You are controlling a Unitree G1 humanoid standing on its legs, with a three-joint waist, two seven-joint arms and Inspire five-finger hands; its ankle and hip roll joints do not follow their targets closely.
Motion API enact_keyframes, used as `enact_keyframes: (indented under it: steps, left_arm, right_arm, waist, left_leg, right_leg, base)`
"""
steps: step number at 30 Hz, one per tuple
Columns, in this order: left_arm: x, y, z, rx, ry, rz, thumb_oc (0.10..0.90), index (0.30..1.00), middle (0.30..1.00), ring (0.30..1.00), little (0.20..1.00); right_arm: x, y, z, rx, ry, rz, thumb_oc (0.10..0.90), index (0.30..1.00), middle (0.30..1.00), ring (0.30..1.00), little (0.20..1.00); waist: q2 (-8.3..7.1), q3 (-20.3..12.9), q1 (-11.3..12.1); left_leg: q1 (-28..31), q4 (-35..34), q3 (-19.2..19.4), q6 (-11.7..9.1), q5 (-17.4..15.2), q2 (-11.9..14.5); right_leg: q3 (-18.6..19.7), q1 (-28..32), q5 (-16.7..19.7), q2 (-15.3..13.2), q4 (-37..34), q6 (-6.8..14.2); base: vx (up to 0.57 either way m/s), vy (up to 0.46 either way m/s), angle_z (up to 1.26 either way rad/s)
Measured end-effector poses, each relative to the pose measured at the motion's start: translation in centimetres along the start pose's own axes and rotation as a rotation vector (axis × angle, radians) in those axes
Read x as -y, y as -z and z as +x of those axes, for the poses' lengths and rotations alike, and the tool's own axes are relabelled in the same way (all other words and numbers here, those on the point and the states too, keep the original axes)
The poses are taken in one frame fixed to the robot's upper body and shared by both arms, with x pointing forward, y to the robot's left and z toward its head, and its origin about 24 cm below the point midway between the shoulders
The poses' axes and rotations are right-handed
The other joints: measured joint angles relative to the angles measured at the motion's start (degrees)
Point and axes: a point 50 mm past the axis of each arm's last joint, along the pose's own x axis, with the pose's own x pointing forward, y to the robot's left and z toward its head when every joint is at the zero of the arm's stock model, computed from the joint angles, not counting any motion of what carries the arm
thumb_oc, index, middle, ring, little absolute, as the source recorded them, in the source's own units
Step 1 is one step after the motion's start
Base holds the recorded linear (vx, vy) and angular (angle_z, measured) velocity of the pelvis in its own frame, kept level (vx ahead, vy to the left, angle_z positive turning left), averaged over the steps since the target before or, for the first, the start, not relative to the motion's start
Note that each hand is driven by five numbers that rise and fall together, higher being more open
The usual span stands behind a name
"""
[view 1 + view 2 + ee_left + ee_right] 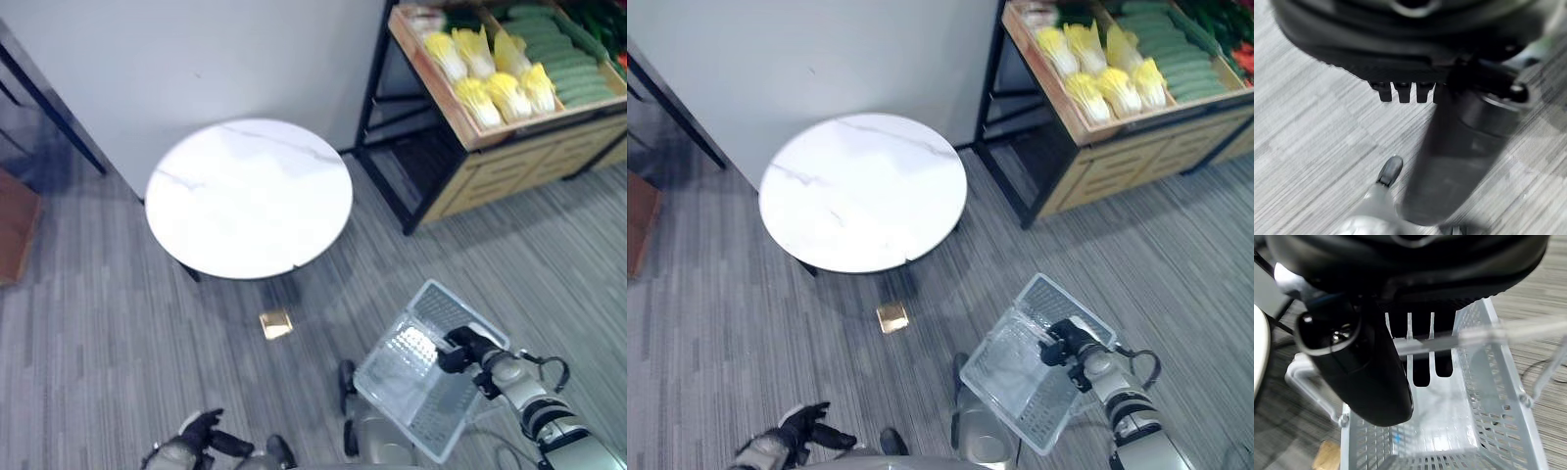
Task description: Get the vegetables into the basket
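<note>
A clear plastic basket (409,394) hangs low at the right, tilted and with nothing in it. My right hand (458,350) is shut on its handle (1484,336); in the right wrist view the fingers (1420,367) curl over the bar. The vegetables lie in a wooden crate (509,127) on a shelf at the far right: yellow-white cabbages (490,73) and, beside them, green cucumbers (563,54). My left hand (201,436) hangs low at the left, open and holding nothing, far from the shelf.
A round white marble-top table (250,196) stands in the middle, between me and the wall. A small brass plate (276,323) lies on the grey floor before it. The shelf rests on a black metal frame (377,127). A dark slanted leg (49,108) and a brown panel (15,225) show at far left.
</note>
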Motion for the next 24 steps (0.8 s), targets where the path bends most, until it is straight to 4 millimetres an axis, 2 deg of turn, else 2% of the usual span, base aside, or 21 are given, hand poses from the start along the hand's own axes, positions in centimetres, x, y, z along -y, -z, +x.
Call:
enact_keyframes:
  steps: [1,2,3,4,5,6,7,9,10,13,17,20,21,22,23,24]
  left_arm:
    - [-0.3,0.3,0.0,-0.011,-0.011,-0.014,0.9,1.0,1.0,1.0,1.0]
    - [-0.6,0.9,-0.1,-0.031,-0.023,-0.016,0.9,1.0,1.0,1.0,1.0]
    - [-0.8,1.7,-0.3,-0.055,-0.03,-0.02,0.9,1.0,1.0,1.0,1.0]
    - [0.1,1.4,-0.2,-0.05,-0.014,-0.028,0.9,1.0,1.0,1.0,1.0]
    - [0.9,1.4,-0.2,-0.043,0.004,-0.035,0.9,1.0,1.0,1.0,1.0]
    - [2.1,1.1,-0.1,-0.033,0.035,-0.044,0.9,1.0,1.0,1.0,1.0]
    - [3.3,1.2,-0.1,-0.036,0.067,-0.052,0.9,1.0,1.0,1.0,1.0]
    - [4.6,0.7,-0.1,-0.026,0.108,-0.058,0.9,1.0,1.0,1.0,1.0]
    - [4.8,0.4,-0.1,-0.016,0.114,-0.049,0.9,1.0,1.0,1.0,1.0]
    - [4.6,0.2,-0.1,-0.017,0.108,-0.044,0.9,1.0,1.0,1.0,1.0]
    - [3.9,0.1,0.0,-0.019,0.091,-0.036,0.9,1.0,1.0,1.0,1.0]
    - [3.0,0.2,0.1,-0.026,0.059,-0.028,0.9,1.0,1.0,1.0,1.0]
    - [2.3,0.2,0.1,-0.032,0.04,-0.023,0.9,1.0,1.0,1.0,1.0]
    - [1.7,0.0,0.1,-0.028,0.023,-0.019,0.9,1.0,1.0,1.0,1.0]
    - [1.9,0.2,0.1,-0.027,0.023,-0.051,0.9,1.0,1.0,1.0,1.0]
    - [2.5,-1.1,0.2,0.017,0.042,-0.033,0.9,1.0,1.0,1.0,1.0]
  right_arm:
    - [-0.3,-0.1,0.0,0.001,-0.009,-0.001,0.4,0.3,0.3,0.3,0.3]
    - [-0.6,-0.1,0.0,0.005,-0.019,0.0,0.4,0.3,0.3,0.3,0.3]
    - [-1.3,0.8,-0.2,-0.009,-0.036,0.0,0.4,0.3,0.3,0.3,0.3]
    - [-0.8,1.3,-0.4,-0.023,-0.022,-0.001,0.4,0.3,0.3,0.3,0.3]
    - [-0.8,1.6,-0.4,-0.034,-0.018,-0.002,0.4,0.3,0.3,0.3,0.3]
    - [-0.9,1.7,-0.5,-0.033,-0.022,-0.004,0.4,0.3,0.3,0.3,0.3]
    - [-0.7,2.0,-0.7,-0.037,-0.019,-0.011,0.4,0.3,0.3,0.3,0.3]
    - [-0.3,2.1,-0.7,-0.038,-0.004,-0.014,0.4,0.3,0.3,0.3,0.3]
    - [-0.5,1.9,-0.7,-0.026,-0.012,-0.014,0.4,0.3,0.3,0.3,0.3]
    - [-1.7,1.2,-0.5,-0.001,-0.042,0.001,0.4,0.3,0.3,0.3,0.3]
    - [-2.4,1.3,-0.5,-0.007,-0.068,0.001,0.4,0.3,0.3,0.3,0.3]
    - [-3.2,1.7,-0.7,-0.015,-0.088,0.006,0.4,0.3,0.3,0.3,0.3]
    - [-3.6,1.6,-0.6,-0.012,-0.095,0.013,0.4,0.3,0.3,0.3,0.3]
    - [-4.1,1.5,-0.6,-0.011,-0.106,0.02,0.4,0.3,0.3,0.3,0.3]
    - [-4.3,1.4,-0.6,-0.007,-0.111,0.024,0.4,0.3,0.3,0.3,0.3]
    - [-3.7,1.6,-0.6,-0.014,-0.093,0.034,0.4,0.3,0.3,0.3,0.3]
  waist:
    - [-0.13,-0.09,0.47]
    - [-0.34,-0.27,0.48]
    - [-1.64,-1.61,-0.68]
    - [0.12,-1.91,-0.45]
    - [0.68,-2.2,-0.4]
    - [0.26,-2.18,-0.36]
    - [0.68,-3.03,-0.92]
    - [1.74,-3.72,-1.22]
    - [1.01,-3.73,-1.45]
    - [-0.75,-4.47,-2.09]
    - [-0.76,-4.58,-2.09]
    - [-0.55,-4.42,-1.91]
    - [-0.9,-4.11,-1.83]
    - [-2.02,-3.69,-1.54]
    - [-1.92,-3.63,0.73]
    - [-1.89,-3.53,0.63]
  left_leg:
    - [2.17,-1.07,-0.54,-0.01,0.0,0.01]
    - [3.43,-1.85,-2.1,-0.05,0.01,-0.25]
    - [4.22,-2.88,-5.65,-0.94,0.52,-1.13]
    - [4.84,-3.72,-5.99,-2.23,1.41,-0.08]
    - [4.33,-2.56,-6.02,-3.28,2.47,1.25]
    - [2.94,1.13,-6.94,-3.1,2.62,3.0]
    - [2.97,-0.35,-7.62,-2.54,3.16,2.94]
    - [3.44,-2.11,-8.13,-3.36,4.49,3.37]
    - [3.11,-2.16,-8.78,-3.7,4.7,3.69]
    - [2.36,-2.22,-9.14,-4.2,5.0,4.31]
    - [1.25,-2.83,-10.01,-5.17,5.23,5.14]
    - [-0.77,-0.24,-11.07,-6.1,5.53,7.42]
    - [-3.4,4.61,-13.05,-7.16,5.1,8.99]
    - [-5.17,9.25,-15.44,-7.31,5.02,9.64]
    - [-8.72,18.18,-23.43,-8.85,6.35,11.05]
    - [-11.67,21.82,-28.12,-10.65,6.94,10.61]
  right_leg:
    - [-1.79,3.19,0.8,-2.05,-0.34,-0.16]
    - [1.22,6.42,2.78,-1.9,-2.25,-0.21]
    - [6.56,11.33,3.34,-1.34,-4.24,-0.46]
    - [6.42,12.1,3.74,0.53,-5.46,-1.45]
    - [7.23,12.41,3.46,1.46,-5.45,-2.51]
    - [7.56,13.42,2.72,1.93,-5.45,-3.68]
    - [7.65,13.55,2.42,2.17,-5.44,-4.1]
    - [7.69,13.27,2.1,3.53,-5.45,-4.35]
    - [7.72,12.98,2.06,3.86,-5.45,-4.41]
    - [7.83,12.24,1.9,4.42,-5.44,-4.55]
    - [8.03,10.3,0.76,5.08,-3.98,-4.25]
    - [7.91,8.38,-1.31,6.53,-1.59,-4.18]
    - [9.54,6.85,-3.16,7.36,0.9,-5.46]
    - [10.67,6.75,-3.83,7.47,1.5,-6.37]
    - [13.28,8.01,-3.9,8.95,0.12,-7.59]
    - [13.31,8.27,-2.43,8.99,-1.69,-8.64]
  base:
    - [0.12,-0.077,-0.55]
    - [0.08,-0.073,0.03]
    - [0.05,-0.055,0.33]
    - [0.1,-0.147,0.47]
    - [0.1,-0.2,0.07]
    - [0.12,-0.243,0.1]
    - [0.07,-0.169,0.06]
    - [0.05,-0.114,0.05]
    - [0.05,-0.129,0.01]
    - [0.06,-0.132,0.02]
    - [0.04,-0.111,0.03]
    - [0.09,-0.243,0.07]
    - [0.06,-0.138,0.13]
    - [0.02,-0.067,-0.34]
    - [0.1,0.033,-0.48]
    - [0.19,0.136,-0.58]
